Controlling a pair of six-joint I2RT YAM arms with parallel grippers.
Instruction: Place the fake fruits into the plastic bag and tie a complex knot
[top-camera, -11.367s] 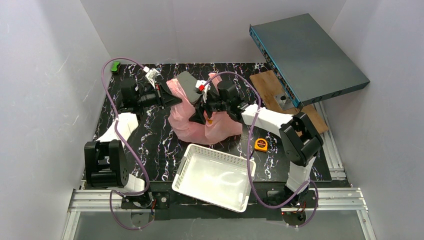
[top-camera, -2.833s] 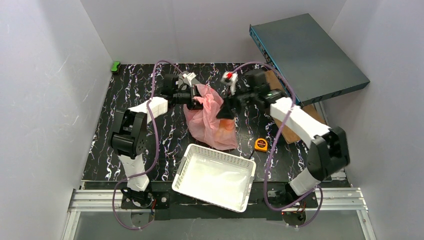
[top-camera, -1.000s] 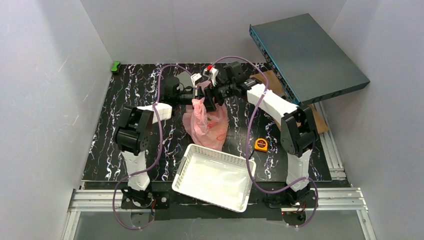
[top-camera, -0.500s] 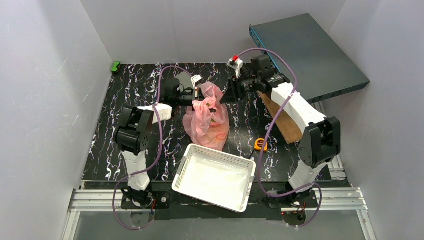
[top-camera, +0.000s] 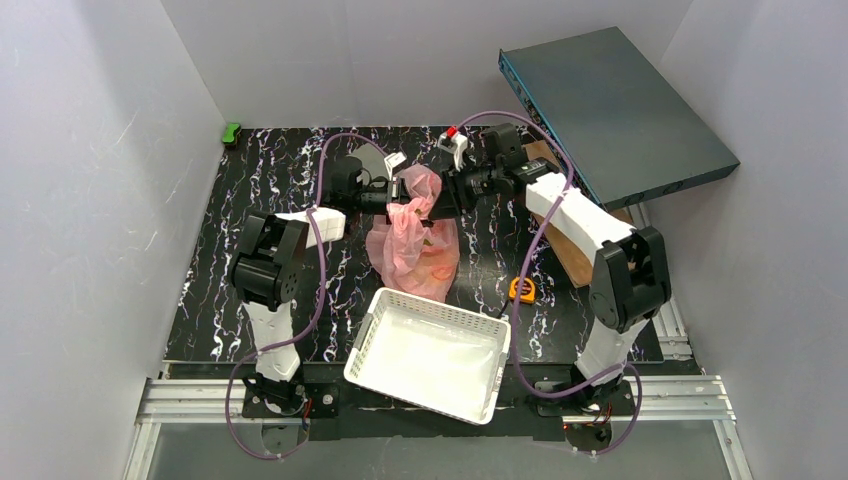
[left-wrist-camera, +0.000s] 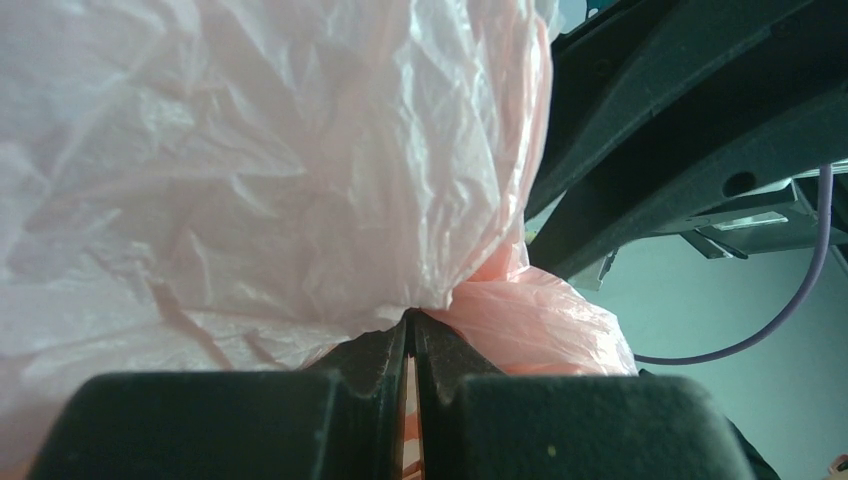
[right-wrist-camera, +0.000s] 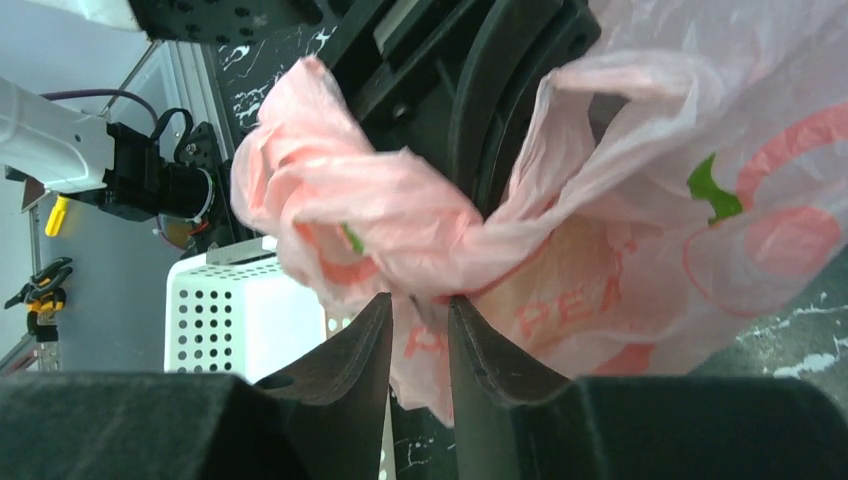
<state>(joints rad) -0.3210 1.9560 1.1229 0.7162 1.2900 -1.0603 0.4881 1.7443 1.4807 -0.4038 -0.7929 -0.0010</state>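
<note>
Right gripper (right-wrist-camera: 420, 298) back astride plastic bag (right-wrist-camera: 640, 230)

Your left gripper (top-camera: 400, 203) and right gripper (top-camera: 432, 207) crowd the plastic bag's (top-camera: 410, 255) top. The white basket (top-camera: 440, 305) blocks its near side; open table (top-camera: 345, 275) lies left.

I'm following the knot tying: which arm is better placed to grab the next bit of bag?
Right. The left gripper is shut on the plastic bag, anchoring it; the right gripper straddles a bunched pink fold, unclamped, so it can probably close and pull.
</note>
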